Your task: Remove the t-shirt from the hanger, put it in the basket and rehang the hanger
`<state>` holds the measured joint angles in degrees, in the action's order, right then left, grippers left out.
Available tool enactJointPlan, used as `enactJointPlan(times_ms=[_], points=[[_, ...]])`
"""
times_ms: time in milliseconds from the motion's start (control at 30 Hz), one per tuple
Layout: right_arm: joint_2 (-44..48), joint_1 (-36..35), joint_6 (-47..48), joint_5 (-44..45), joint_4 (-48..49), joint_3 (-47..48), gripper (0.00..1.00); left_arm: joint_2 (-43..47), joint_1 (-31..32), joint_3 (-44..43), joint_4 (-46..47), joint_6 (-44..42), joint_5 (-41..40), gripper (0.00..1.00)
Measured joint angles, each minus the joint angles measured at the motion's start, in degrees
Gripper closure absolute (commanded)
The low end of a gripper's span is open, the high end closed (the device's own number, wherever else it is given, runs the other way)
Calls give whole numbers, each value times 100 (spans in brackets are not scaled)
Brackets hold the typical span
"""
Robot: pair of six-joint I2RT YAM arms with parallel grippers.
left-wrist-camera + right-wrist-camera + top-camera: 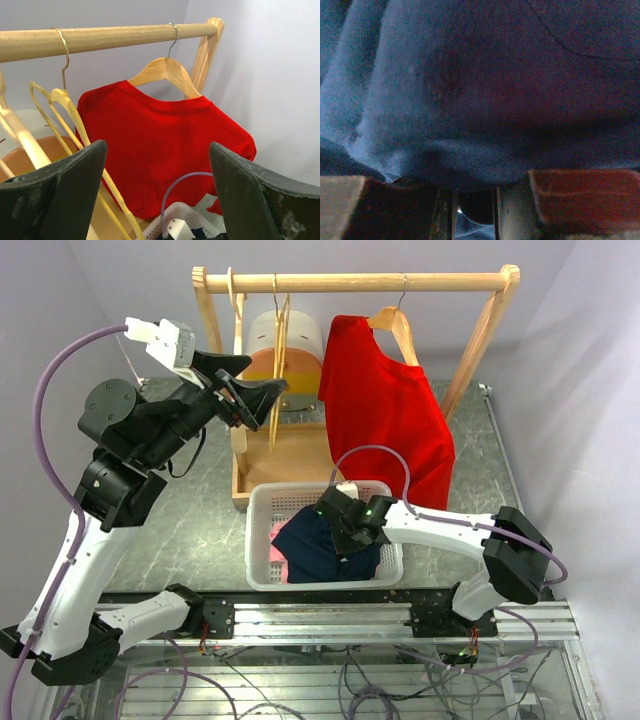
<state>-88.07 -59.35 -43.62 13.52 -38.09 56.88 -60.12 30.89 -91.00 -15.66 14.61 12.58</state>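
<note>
Pale walls close in a grey marbled counter (200,510), and on it I see a wooden rack (350,282) with a white basket (262,502) in front. The red t-shirt (385,415) hangs on a wooden hanger (395,322) at the right end of the rail, its collar sitting over the hanger's shoulders and its hem dropping behind the basket's far corner. My left hand (262,375) is raised near the rail's left end, just beside the empty hangers (280,350), with its 2 fingers (75,185) spread wide and nothing between them; through its wrist camera the t-shirt fills the gap, well apart from the pads. My right hand (340,528) is down in the basket on a navy garment (310,545). Its 2 fingers (395,210) sit close together with only a narrow slot between them, and navy cloth bunches right over the tips; I cannot tell whether they actually pinch it.
</note>
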Motion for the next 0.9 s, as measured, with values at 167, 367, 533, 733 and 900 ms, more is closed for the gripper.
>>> enactJointPlan(times_ms=[167,367,533,733,900], points=[[-50,11,-9,-81,7,-31,59,-68,0,0,0,-81,-48,6],[-136,-22,101,439,-1117,1021,44,-470,0,-111,-26,-144,-24,5],[-162,-243,236,1027,-2133,2695,39,-815,0,-490,-52,-247,17,4],[-153,-699,328,1539,-3064,3926,44,-852,0,-662,37,-310,37,4],[-382,-1110,581,1919,-3766,5187,61,-846,0,-667,131,-323,63,4]])
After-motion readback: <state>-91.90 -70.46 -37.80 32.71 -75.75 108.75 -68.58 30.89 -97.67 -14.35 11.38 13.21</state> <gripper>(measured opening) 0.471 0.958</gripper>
